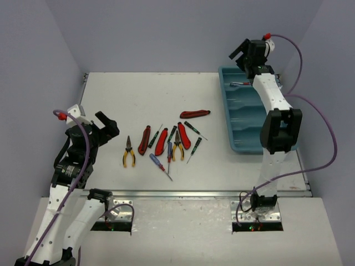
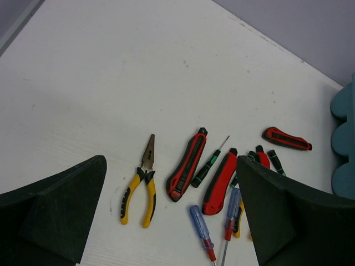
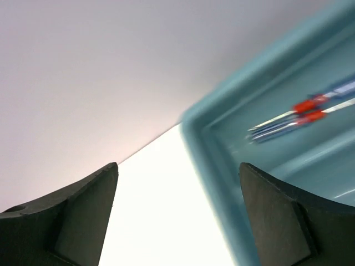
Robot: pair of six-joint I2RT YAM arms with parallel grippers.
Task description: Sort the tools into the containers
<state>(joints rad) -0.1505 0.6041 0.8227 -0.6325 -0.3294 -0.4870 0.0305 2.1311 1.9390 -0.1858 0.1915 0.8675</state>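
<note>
- My left gripper (image 1: 93, 119) hangs over the near-left part of the table (image 1: 122, 94). Its jaws are spread wide and there is nothing between them.
- Just right of it, the yellow-handled pliers (image 2: 141, 188) lie flat on the table. Their tips point to the far side and they sit a little apart from the other tools.
- Right of the pliers is the main cluster. The left red knife (image 1: 144, 139) and the middle red knife (image 1: 161, 141) lie side by side, with a black-green screwdriver (image 1: 155, 137) between them.
- At the near edge of the cluster lies a blue-handled screwdriver (image 1: 158, 162). A second one lies just to its right, beside the orange-handled pliers (image 1: 177, 148).
- On the right side of the cluster are the right red knife (image 1: 184, 134) and another black-green driver (image 1: 195, 145).
- Farther off, the lone red knife (image 1: 194, 114) lies crosswise, between the cluster and the tray.
- The teal tray (image 1: 228, 111) stands on the right of the table. Its farthest compartment holds the red-collared screwdrivers (image 3: 302, 111), which lie together.
- My right gripper (image 1: 242, 52) hovers above the tray's far-left corner. Its jaws are wide apart and it grips nothing.
</note>
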